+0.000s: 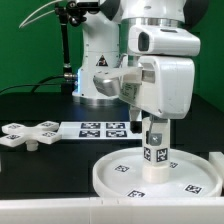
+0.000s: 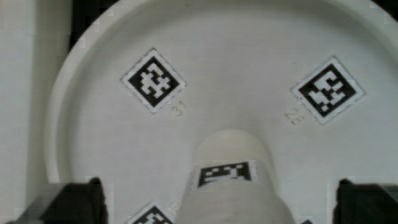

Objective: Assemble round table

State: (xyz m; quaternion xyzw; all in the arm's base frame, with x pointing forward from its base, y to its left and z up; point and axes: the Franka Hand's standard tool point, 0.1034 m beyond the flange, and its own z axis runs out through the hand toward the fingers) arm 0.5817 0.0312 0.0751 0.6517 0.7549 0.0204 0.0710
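- Gripper (image 1: 152, 122): over round disc (image 1: 105, 175), jaws wide, straddling top of cylinder leg (image 1: 156, 150).
- Wrist view: gap visible between leg and each finger (image 2: 79, 200).
- Leg: upright on disc, near centre, exterior view's right.
- Cross-shaped base (image 1: 28, 136): lying flat, exterior view's left, just beside marker board (image 1: 100, 128).

Tagged leg (image 2: 231, 165) on rimmed disc (image 2: 231, 60)
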